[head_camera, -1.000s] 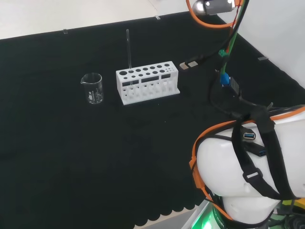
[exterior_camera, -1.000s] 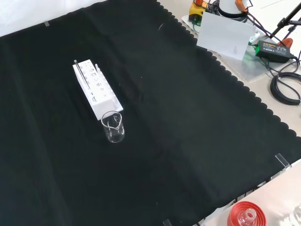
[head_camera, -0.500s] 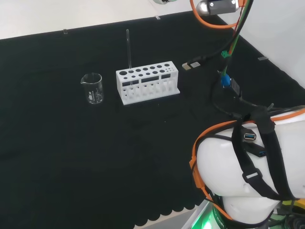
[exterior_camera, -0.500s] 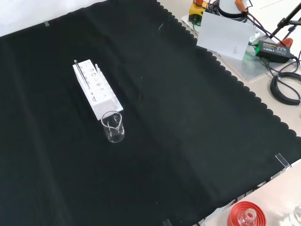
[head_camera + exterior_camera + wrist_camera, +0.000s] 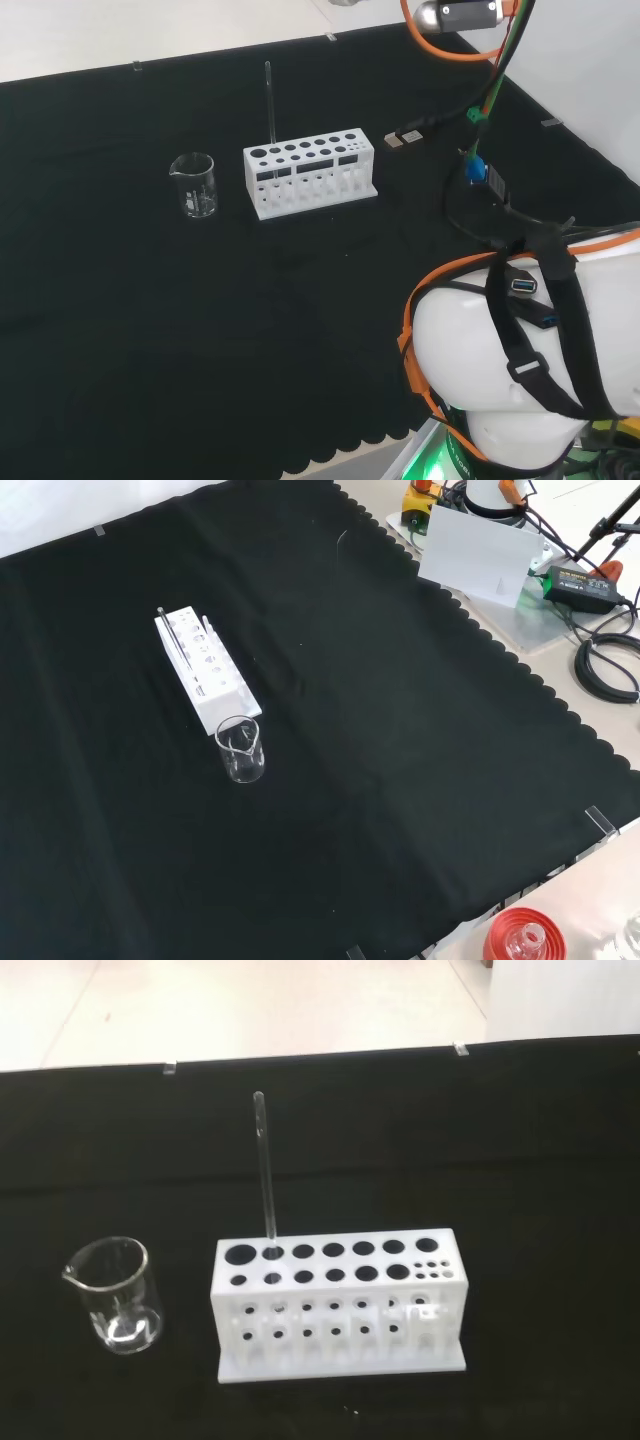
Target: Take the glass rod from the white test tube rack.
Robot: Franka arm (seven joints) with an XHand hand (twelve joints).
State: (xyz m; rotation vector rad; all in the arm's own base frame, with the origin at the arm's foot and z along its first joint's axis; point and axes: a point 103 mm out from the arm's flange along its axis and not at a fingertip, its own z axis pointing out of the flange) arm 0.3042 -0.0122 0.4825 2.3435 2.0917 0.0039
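Observation:
The white test tube rack point(image 5: 310, 172) stands on the black cloth past the middle of the head view. A thin clear glass rod point(image 5: 270, 105) stands upright in a hole near the rack's left end. In the front view the rack point(image 5: 208, 670) lies at the upper left with the rod point(image 5: 172, 638) toward its near end. The wrist view looks at the rack point(image 5: 340, 1305) from a distance, and the rod point(image 5: 265, 1165) rises well above its top. Nothing touches the rod.
An empty clear beaker point(image 5: 194, 185) stands just left of the rack in the head view, and nearer than the rack in the front view point(image 5: 241, 750). The arm's white link point(image 5: 530, 350) and hanging cables point(image 5: 480, 170) are at the head view's right. A red ribbed stand point(image 5: 520, 940) sits off the cloth.
At the head view's top the arm's grey-capped part and its cables have shifted a little to the right. Rack, rod and beaker have not moved.

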